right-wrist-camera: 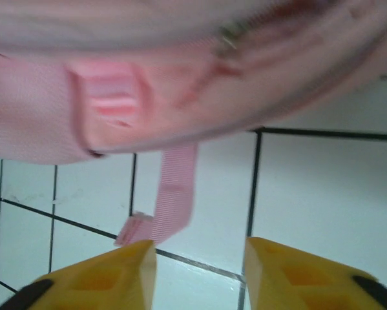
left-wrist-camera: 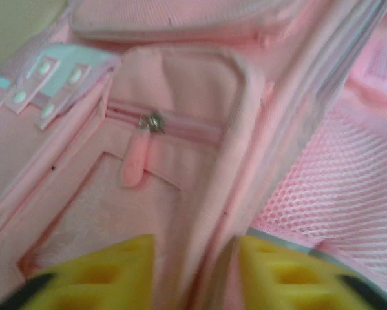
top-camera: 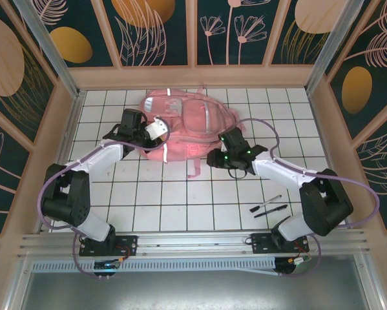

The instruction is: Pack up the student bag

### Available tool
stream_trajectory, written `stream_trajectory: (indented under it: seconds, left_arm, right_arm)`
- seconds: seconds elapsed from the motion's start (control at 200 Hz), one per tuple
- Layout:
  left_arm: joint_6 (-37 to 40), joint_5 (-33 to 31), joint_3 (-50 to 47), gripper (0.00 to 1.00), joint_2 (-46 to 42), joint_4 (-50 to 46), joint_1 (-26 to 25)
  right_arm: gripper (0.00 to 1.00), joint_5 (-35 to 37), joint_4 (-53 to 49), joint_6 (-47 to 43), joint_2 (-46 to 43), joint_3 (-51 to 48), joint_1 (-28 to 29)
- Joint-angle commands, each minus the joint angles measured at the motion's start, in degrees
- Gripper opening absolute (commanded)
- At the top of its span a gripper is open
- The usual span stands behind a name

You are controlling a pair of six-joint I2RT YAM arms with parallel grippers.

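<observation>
The student bag (top-camera: pixel 192 123) lies behind, pens (top-camera: pixel 269 208) front right.

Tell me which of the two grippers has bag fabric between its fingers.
The left gripper: a padded edge of the student bag runs between its yellow fingers. The right gripper has just the white tiled table between its fingers, short of the bag.

White tiled tabletop (top-camera: pixel 180 200) with dark grid lines, boxed in by wood-framed walls (top-camera: pixel 174 45), dark teal with peach leaf and flower prints.
</observation>
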Motion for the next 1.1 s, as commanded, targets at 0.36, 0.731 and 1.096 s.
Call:
stream_trajectory:
  seconds: [0.36,0.731,1.096]
  left_arm:
    - [-24.92,0.53,-2.79,0.61,-5.7,6.07,-0.64]
    - [-24.32,4.37,-1.31,0.61,-0.41,6.47,-4.98]
    - [6.78,-8.23,9.45,0.71,15.41,0.03,-9.95]
  right_arm:
    - [0.42,11.13,-4.75,-1.75,16.25,15.07,1.52]
    - [0.39,24.83,-12.53,1.96,27.86,25.41,4.59]
    - [0.26,11.22,-2.97,8.26,17.38,11.87,1.77]
